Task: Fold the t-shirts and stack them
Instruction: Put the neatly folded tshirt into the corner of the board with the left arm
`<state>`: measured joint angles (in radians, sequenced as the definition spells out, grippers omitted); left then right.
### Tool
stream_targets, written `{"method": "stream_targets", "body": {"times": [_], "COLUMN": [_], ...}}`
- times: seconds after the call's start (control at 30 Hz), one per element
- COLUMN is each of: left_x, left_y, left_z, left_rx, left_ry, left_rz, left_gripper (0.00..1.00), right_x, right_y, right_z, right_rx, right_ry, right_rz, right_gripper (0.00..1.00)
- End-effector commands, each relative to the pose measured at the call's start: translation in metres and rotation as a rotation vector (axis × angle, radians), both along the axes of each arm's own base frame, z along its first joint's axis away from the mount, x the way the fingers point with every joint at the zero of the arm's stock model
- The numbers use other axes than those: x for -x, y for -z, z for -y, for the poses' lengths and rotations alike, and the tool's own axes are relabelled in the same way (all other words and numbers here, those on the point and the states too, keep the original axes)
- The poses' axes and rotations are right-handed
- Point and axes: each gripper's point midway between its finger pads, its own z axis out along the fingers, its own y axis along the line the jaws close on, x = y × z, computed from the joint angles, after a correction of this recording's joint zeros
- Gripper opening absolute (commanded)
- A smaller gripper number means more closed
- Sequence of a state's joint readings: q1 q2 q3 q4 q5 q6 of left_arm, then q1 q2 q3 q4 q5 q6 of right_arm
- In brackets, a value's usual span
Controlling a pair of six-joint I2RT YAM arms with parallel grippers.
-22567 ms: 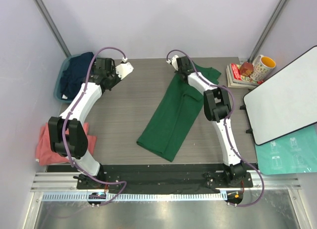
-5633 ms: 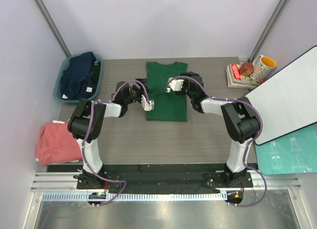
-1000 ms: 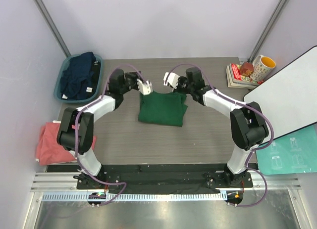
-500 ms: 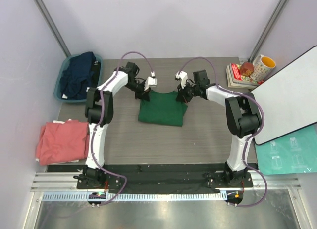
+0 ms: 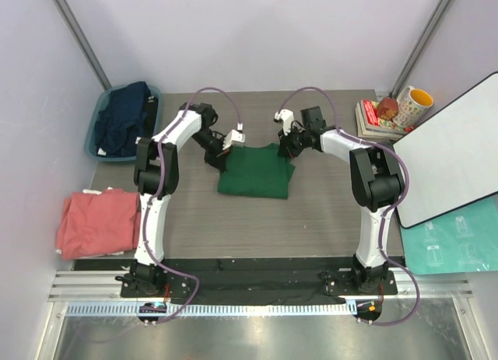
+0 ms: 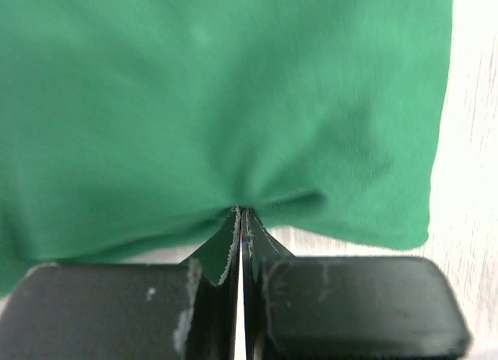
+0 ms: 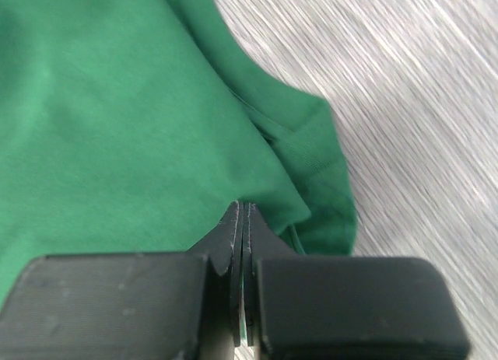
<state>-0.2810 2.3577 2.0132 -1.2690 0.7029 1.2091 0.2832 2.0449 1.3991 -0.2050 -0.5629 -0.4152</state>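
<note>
Your left claw (image 6: 240,220) clenched on the folded green t-shirt (image 5: 254,172) at the middle of its left edge, your right claw (image 7: 242,216) clenched on its far-right corner, shirt lying flat mid-worktop (image 5: 327,212)

Folded t-shirt (image 5: 255,172) lies mid-table (image 5: 327,212). Left-rear of it: tub (image 5: 155,115) holding second t-shirt (image 5: 120,119). Left-front: third t-shirt (image 5: 93,224). Right-rear: books (image 5: 372,119), mug (image 5: 414,105).
</note>
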Motion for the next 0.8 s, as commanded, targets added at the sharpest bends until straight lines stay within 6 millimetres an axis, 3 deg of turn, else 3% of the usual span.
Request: {"method": "stream_targets", "body": {"times": [0.0, 0.17, 0.3, 0.37, 0.43, 0.47, 0.53, 0.57, 0.6, 0.63, 0.67, 0.7, 0.77], "left_x": [0.005, -0.012, -0.036, -0.040, -0.039, -0.034, -0.031, -0.030, -0.030, -0.035, -0.036, -0.037, -0.041], "left_y": [-0.014, -0.018, -0.043, -0.061, -0.064, -0.063, -0.058, -0.050, -0.047, -0.044, -0.045, -0.045, -0.047], "left_z": [-0.020, -0.022, -0.023, -0.026, -0.031, -0.034, -0.041, -0.046, -0.049, -0.057, -0.059, -0.060, -0.067], "left_rx": [-0.098, -0.125, -0.096, -0.074, -0.057, -0.059, -0.059, -0.071, -0.079, -0.078, -0.067, -0.064, -0.027], "left_ry": [0.022, -0.035, -0.162, -0.237, -0.276, -0.319, -0.374, -0.411, -0.500, -0.558, -0.597, -0.675, -0.745], "left_rz": [0.064, 0.130, 0.216, 0.233, 0.218, 0.182, 0.135, 0.101, 0.044, 0.018, -0.010, -0.062, -0.091], "left_gripper": [0.00, 0.00, 0.00, 0.00, 0.00, 0.01, 0.21, 0.30, 0.48, 0.60, 0.71, 0.99, 1.00], "right_x": [-0.018, -0.022, -0.031, -0.031, -0.026, -0.021, 0.000, 0.010, 0.020, 0.038, 0.048, 0.057, 0.083], "right_y": [-0.003, -0.007, -0.029, -0.056, -0.072, -0.087, -0.086, -0.101, -0.101, -0.086, -0.088, -0.097, -0.088], "right_z": [0.019, 0.028, 0.036, 0.033, 0.028, 0.026, 0.017, 0.012, 0.008, -0.002, -0.005, -0.009, -0.028], "right_rx": [0.092, 0.145, 0.172, 0.155, 0.156, 0.161, 0.230, 0.243, 0.264, 0.313, 0.329, 0.335, 0.356], "right_ry": [0.068, 0.080, 0.106, 0.087, 0.049, 0.025, -0.092, -0.143, -0.189, -0.291, -0.333, -0.371, -0.475], "right_rz": [0.039, 0.080, 0.151, 0.212, 0.267, 0.310, 0.374, 0.430, 0.458, 0.490, 0.518, 0.569, 0.608], "right_gripper": [0.01, 0.01, 0.05, 0.17, 0.28, 0.49, 0.59, 0.72, 0.80, 0.87, 0.94, 0.95, 0.98]}}
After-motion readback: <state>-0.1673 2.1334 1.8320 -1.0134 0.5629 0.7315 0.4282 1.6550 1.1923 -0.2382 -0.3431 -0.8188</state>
